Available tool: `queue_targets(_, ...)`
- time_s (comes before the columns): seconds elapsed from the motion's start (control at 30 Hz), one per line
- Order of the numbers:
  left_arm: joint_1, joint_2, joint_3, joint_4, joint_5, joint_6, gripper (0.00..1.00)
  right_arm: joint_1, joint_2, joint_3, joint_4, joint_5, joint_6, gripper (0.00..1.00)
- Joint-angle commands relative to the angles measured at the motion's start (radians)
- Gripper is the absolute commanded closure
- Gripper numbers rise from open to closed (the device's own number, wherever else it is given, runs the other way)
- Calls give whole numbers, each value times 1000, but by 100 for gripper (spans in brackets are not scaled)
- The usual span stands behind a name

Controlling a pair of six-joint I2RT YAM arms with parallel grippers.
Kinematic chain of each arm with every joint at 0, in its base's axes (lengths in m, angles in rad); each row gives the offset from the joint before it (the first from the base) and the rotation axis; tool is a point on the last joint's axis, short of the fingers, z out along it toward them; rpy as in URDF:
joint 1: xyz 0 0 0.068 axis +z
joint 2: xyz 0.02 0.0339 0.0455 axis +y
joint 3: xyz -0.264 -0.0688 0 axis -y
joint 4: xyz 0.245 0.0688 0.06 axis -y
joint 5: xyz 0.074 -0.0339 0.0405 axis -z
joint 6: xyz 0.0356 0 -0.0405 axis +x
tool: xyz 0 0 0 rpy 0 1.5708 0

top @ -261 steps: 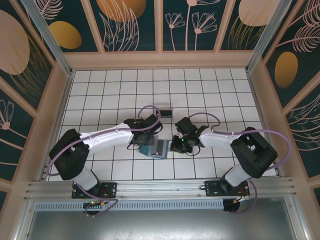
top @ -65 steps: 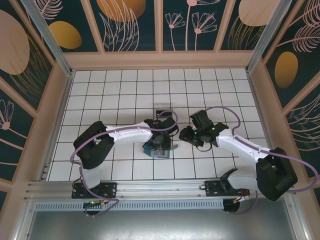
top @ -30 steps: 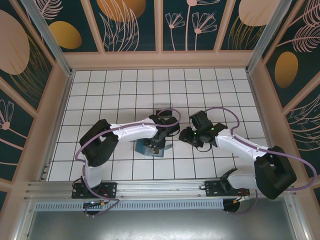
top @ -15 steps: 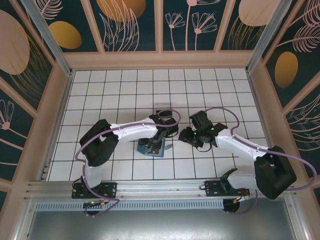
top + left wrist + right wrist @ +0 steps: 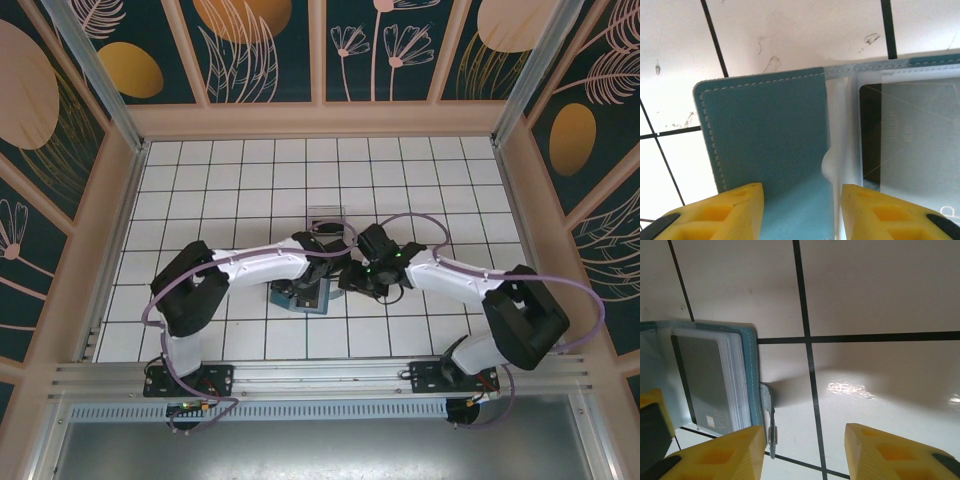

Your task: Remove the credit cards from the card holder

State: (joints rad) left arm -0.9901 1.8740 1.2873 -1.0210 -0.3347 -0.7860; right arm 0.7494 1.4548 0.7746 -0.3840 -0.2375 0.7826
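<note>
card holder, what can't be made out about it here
- Top external: the flat teal bifold card holder is mostly hidden under the left arm; cards too small to count.
- Left wrist: a dark card behind clear plastic sleeves runs off the right edge.
- Right wrist: a grey card is cut by the left edge; any cards behind it are hidden.

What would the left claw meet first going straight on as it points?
Probably the card holder: its teal panel lies dead ahead of the left claw, though depth is unclear.
</note>
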Motion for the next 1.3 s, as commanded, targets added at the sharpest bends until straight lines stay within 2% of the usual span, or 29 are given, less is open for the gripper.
queue_targets(0.0, 19, -48, -40, 13, -10, 19, 54, 25, 40, 41, 13, -14, -18, 55)
queue_targets(0.17, 54, -84, -108, 81, 27, 41, 54, 40, 84, 51, 28, -27, -13, 62)
queue_targets(0.37, 109, -136, -221, 205, 102, 67, 54, 41, 94, 65, 13, -5, -11, 84)
queue_targets(0.47, 128, -148, -266, 258, 144, 75, 54, 39, 93, 73, -5, 10, -19, 92)
queue_targets(0.7, 133, -154, -341, 355, 247, 73, 55, 11, 80, 76, -56, 50, -41, 100)
queue_targets(0.8, 133, -208, -368, 403, 305, 60, 55, -1, 73, 80, -79, 67, -51, 100)
queue_targets(0.87, 134, -237, -372, 411, 299, 41, 56, -3, 74, 85, -89, 66, -54, 98)
queue_targets(1.03, 149, -301, -343, 392, 282, 21, 56, 5, 59, 99, -106, 59, -52, 86)
queue_targets(1.17, 153, -319, -293, 378, 292, 18, 56, 9, 40, 107, -116, 65, -42, 72)
queue_targets(1.27, 153, -319, -258, 364, 296, 22, 56, 11, 28, 110, -123, 69, -37, 69)
